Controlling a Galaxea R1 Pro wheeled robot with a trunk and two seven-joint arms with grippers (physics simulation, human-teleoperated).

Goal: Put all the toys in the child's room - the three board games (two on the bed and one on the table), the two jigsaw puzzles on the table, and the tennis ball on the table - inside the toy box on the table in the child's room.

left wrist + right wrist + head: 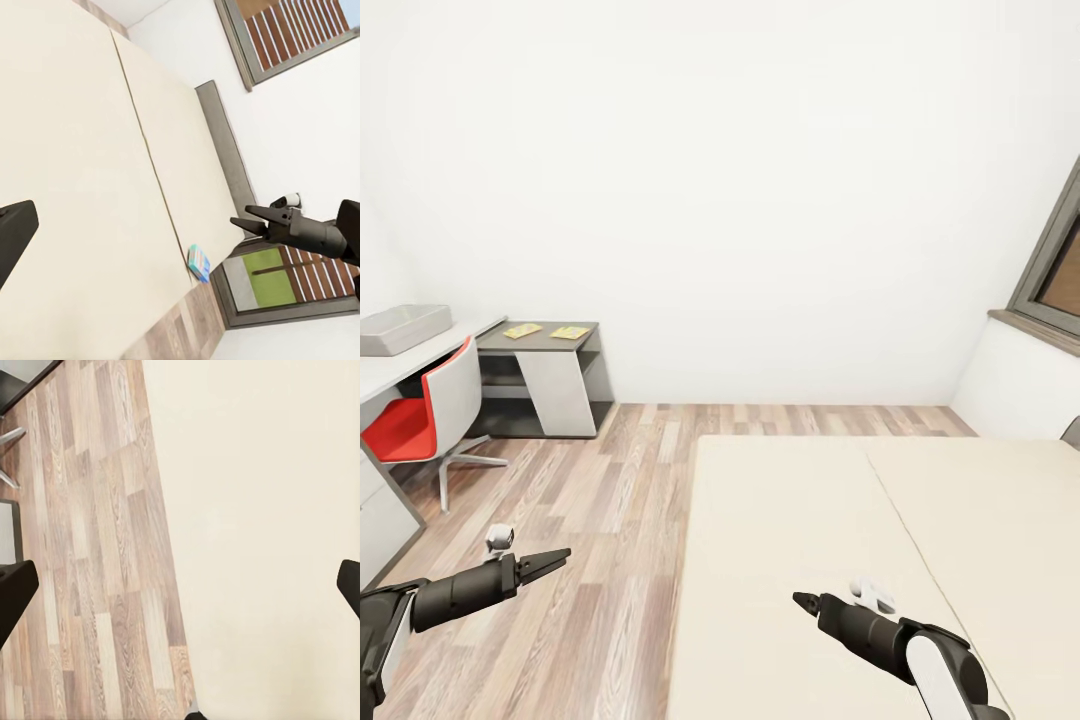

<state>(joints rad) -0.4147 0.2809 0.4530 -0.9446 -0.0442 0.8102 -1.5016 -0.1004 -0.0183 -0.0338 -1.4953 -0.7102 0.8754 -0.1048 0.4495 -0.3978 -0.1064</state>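
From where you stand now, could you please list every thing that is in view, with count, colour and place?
toy box: one, light grey, on the desk's light top, far left
jigsaw puzzles: two, mostly yellow, on the desk's lower dark section
desk: one, grey and white, left wall
chair: one, red and white, at the desk
bed: one, cream, ahead right
board game: one, blue, at the mattress edge
windows: two, dark-framed, one on the right wall, one past the bed's near end
left gripper: black, over the floor
right gripper: black, over the bed

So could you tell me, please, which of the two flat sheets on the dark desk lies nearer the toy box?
The left sheet: it lies at the dark desk's end towards the toy box; the other sheet lies farther right.
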